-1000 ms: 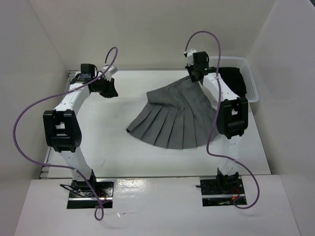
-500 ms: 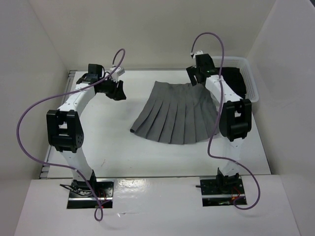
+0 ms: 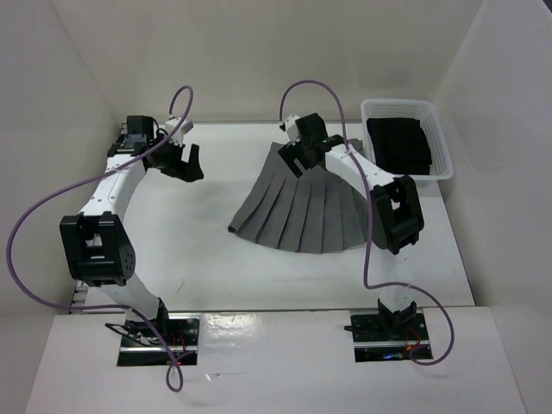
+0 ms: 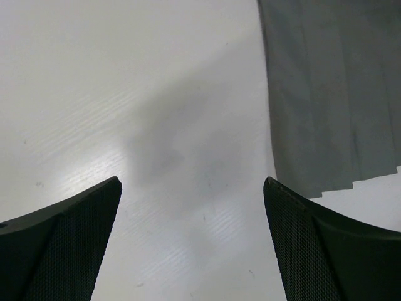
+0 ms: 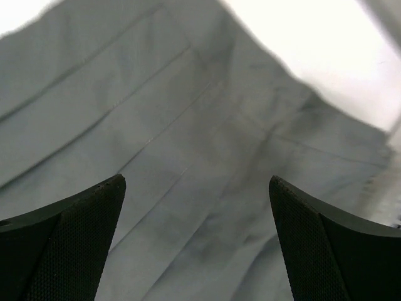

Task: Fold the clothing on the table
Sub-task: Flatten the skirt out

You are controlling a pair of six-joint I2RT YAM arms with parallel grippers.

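Seen from above, the light is bright, even and diffuse, bouncing off the white walls [image 3: 241,52]. The table [image 3: 198,233] carries only faint, soft-edged shadows beside the arms and along the left edge of the skirt [image 3: 302,211]. A patch of glare sits on the glossy near ledge [image 3: 233,321] between the bases. In the left wrist view a blurred grey shadow lies on the table ahead of the left gripper [image 4: 193,180], whose mesh-textured fingers [image 4: 59,251] are dark yet sharp. In the right wrist view the skirt is close and softly out of focus, and the upper right corner burns out to white.

The top camera looks down on the whole table [image 3: 198,246]. The 2 wrist cameras look down from close, both catching the skirt [image 3: 302,211].
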